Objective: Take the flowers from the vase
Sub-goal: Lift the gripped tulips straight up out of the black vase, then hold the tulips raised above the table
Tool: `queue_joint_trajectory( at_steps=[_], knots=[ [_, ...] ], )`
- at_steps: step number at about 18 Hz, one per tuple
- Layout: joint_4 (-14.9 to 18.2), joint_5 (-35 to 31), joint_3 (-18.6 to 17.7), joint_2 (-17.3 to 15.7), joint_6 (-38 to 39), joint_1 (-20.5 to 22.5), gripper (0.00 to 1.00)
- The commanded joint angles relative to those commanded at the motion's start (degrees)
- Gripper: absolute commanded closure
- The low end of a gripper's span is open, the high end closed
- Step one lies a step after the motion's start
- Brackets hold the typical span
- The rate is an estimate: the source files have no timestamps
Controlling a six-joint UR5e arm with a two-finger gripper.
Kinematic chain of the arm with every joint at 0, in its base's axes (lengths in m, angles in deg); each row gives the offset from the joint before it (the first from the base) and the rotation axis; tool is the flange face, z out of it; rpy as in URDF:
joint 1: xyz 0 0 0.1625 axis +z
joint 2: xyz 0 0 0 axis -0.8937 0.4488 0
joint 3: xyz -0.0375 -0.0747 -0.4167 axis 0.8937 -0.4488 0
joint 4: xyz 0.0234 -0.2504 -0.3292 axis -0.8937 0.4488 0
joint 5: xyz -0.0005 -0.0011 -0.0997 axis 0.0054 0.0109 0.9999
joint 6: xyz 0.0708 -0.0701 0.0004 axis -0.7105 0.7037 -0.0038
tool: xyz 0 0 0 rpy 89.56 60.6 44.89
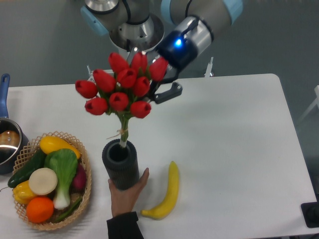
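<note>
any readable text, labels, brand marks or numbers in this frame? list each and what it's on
No text here can be read.
Small round sticker on the robot arm's base column: a warning-style sign, too small and blurred to make out.
Blue light on the gripper's wrist: an indicator, not text.
The flowers, the vase, banana, basket and saucepan: no markings visible.

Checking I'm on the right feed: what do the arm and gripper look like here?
The arm is grey and tubular with light-blue joint caps. Its wrist has a silver band, then a dark blue-black section with a lit blue light. The gripper has dark, angular fingers. A white sticker with a red mark sits on the base.
</note>
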Motion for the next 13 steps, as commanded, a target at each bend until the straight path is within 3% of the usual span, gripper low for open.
queue_joint_trajectory(
  at_steps=[7, 13],
  knots=[
    [0.00, -5.97, 1.94, -1.58, -0.25, 5.44, 0.56],
    [-0.18, -11.68, 2.91, 0.43, -5.25, 9.66, 0.56]
  ],
)
